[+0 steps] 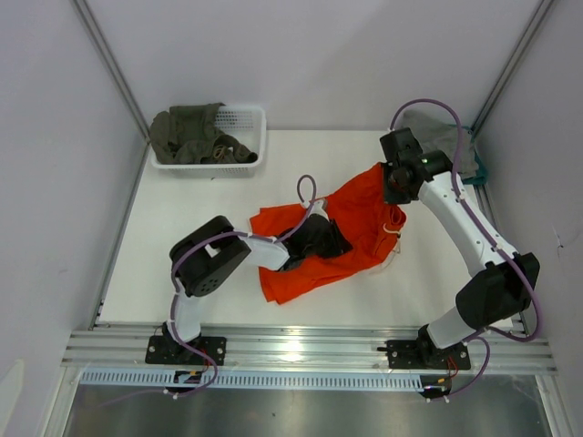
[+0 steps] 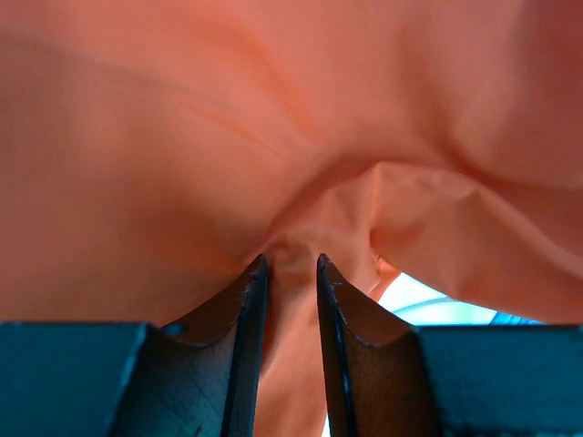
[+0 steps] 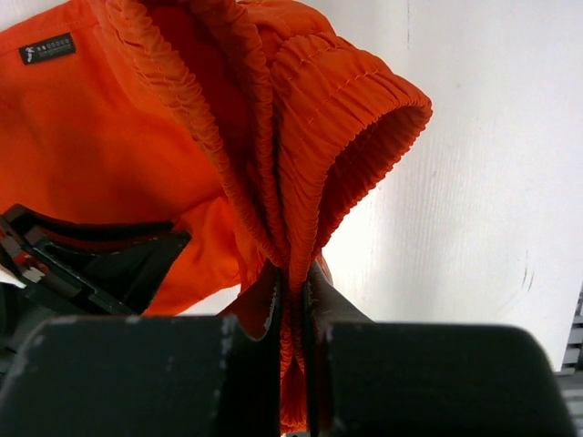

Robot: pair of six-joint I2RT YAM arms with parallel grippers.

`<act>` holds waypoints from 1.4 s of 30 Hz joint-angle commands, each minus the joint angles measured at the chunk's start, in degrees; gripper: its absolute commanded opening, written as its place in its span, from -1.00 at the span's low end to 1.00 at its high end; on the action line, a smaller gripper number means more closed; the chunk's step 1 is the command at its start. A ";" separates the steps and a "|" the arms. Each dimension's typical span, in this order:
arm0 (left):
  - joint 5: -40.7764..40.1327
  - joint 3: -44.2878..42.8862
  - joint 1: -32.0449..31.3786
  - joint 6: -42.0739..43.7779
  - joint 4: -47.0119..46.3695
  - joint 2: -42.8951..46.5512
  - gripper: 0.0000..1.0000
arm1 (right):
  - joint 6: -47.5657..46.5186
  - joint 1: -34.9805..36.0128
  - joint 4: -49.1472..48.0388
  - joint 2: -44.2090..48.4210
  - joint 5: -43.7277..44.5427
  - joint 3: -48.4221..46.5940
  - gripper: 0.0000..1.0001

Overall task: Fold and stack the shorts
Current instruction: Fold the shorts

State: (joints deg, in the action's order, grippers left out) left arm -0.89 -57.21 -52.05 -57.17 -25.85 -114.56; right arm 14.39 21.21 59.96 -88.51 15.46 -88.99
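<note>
The bright orange shorts lie bunched in the middle of the white table. My left gripper sits on the middle of the shorts, and in the left wrist view it is part open over a fold of the orange fabric. My right gripper holds the far right part of the shorts lifted off the table. In the right wrist view it is shut on the gathered elastic waistband. A small black label shows on the fabric. A white drawstring hangs at the right edge.
A white basket at the back left holds an olive-green garment. Grey and teal garments lie at the back right, behind the right arm. Walls close in on both sides, and a metal rail runs along the near edge.
</note>
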 commanded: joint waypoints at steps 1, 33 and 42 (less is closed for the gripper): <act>-2.45 -2.12 1.07 0.30 1.23 2.49 -0.36 | -1.21 0.93 1.56 0.18 1.94 -4.16 -1.00; -2.28 41.21 21.90 11.55 25.41 56.91 -0.16 | 0.46 15.61 5.95 -11.60 6.25 -14.90 -1.00; -0.35 43.59 22.52 11.90 17.33 47.25 -0.20 | 1.42 19.12 4.29 -12.21 -1.57 -17.79 -1.00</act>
State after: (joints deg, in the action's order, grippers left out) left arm -1.65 -15.73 -30.00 -46.44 -6.90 -64.07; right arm 14.76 38.26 65.76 -100.77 17.89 -103.18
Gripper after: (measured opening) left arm 0.404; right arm 0.049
